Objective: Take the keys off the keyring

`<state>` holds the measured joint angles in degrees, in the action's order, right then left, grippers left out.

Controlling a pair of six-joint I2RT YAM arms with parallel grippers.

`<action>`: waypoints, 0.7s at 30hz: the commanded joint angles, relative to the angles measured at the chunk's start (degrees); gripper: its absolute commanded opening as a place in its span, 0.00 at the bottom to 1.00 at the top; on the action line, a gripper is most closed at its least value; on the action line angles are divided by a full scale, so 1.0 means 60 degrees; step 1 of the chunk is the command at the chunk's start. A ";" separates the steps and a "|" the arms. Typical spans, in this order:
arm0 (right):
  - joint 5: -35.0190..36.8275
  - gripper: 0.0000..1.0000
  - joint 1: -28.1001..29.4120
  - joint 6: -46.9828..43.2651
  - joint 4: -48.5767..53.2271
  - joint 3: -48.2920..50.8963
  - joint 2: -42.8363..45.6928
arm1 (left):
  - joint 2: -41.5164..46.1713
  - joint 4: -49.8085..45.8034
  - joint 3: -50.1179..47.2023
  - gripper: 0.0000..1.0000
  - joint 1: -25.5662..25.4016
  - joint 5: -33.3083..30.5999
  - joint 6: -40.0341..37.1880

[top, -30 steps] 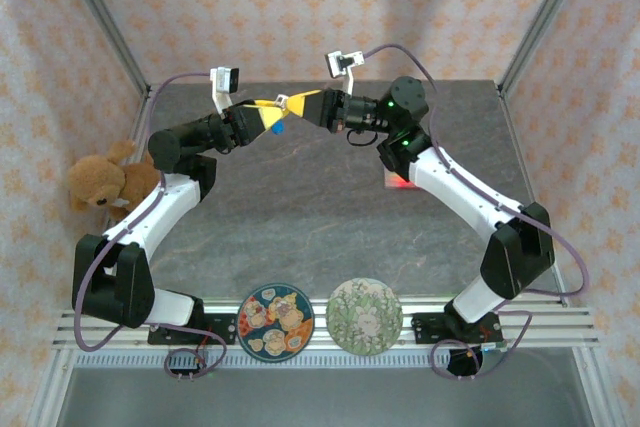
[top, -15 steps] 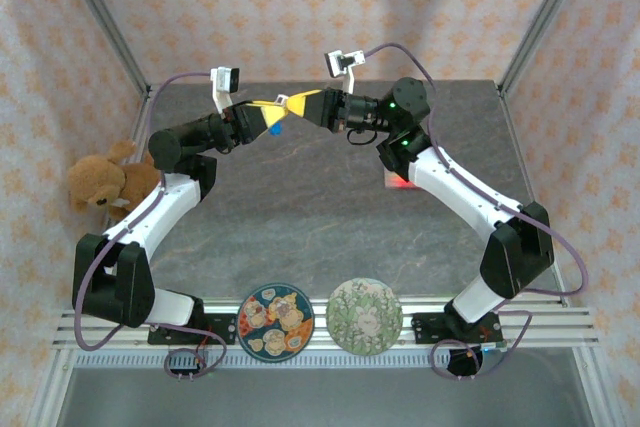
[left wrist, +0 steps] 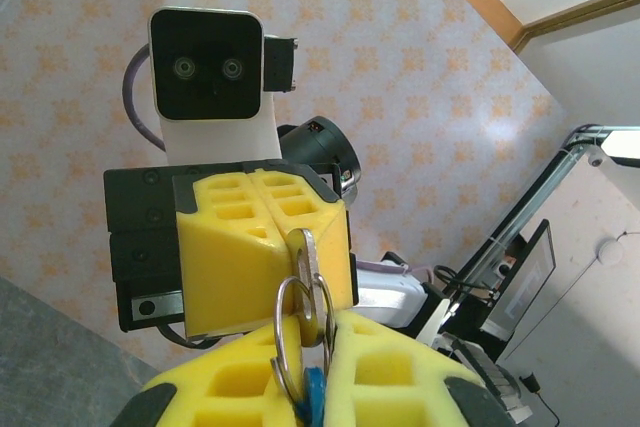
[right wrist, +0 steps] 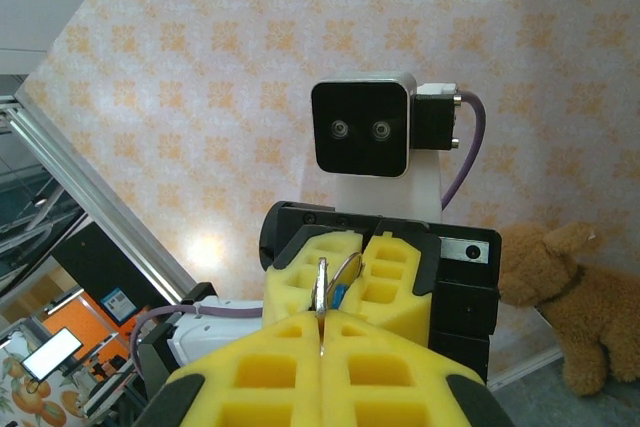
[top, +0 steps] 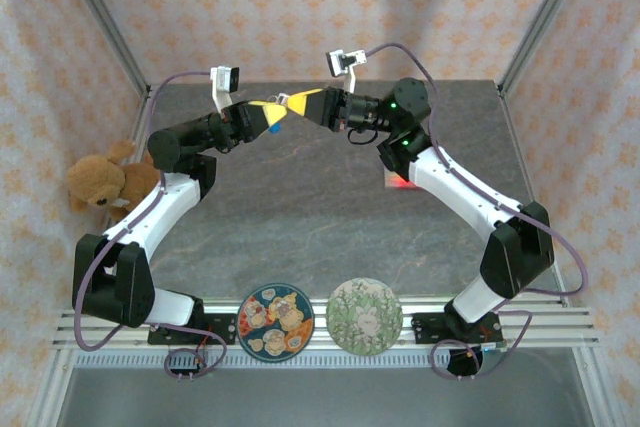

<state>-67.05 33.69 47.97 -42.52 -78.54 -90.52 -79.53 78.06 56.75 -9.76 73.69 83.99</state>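
We see a glossy metal keyring (left wrist: 288,335) and a duller metal key (left wrist: 303,265) between matt yellow fingers (left wrist: 230,277), moulded plastic or foam, we cannot tell; also a smooth, veined grey stone-look table (top: 300,209) and a fuzzy plush teddy bear (top: 95,183).

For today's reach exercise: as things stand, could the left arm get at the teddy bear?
Probably not yet. The teddy bear sits beside the left arm with nothing between, but the left hand is shut on the keyring, which the right hand holds by a key.

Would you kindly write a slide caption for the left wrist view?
Left hand and right hand, both shut, pinch the silver metal keyring with its keys between them in mid-air.
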 commanded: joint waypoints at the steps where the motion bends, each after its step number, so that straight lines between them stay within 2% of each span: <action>1: -0.0105 0.00 -0.0027 -0.0289 -0.0149 0.0126 0.0265 | 0.0200 0.0464 0.0312 0.03 -0.0028 0.0082 -0.0092; 10: 0.0504 0.00 0.0015 -0.1830 0.1244 0.0562 0.0887 | 0.0268 0.0454 0.0078 0.00 0.0118 -0.0275 -0.0286; 16: 0.0980 0.00 0.0575 -0.4370 0.3067 0.0833 0.1477 | 0.0290 0.0453 0.0033 0.00 0.0127 -0.0497 -0.0314; 21: 0.1493 0.00 0.1051 -0.5917 0.3313 0.1403 0.1871 | 0.0375 0.0459 0.0046 0.00 0.0118 -0.0536 -0.0265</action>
<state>-55.53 37.56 22.24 -28.32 -72.79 -81.25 -79.20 77.87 56.51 -9.76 76.58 82.83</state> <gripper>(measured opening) 0.046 0.069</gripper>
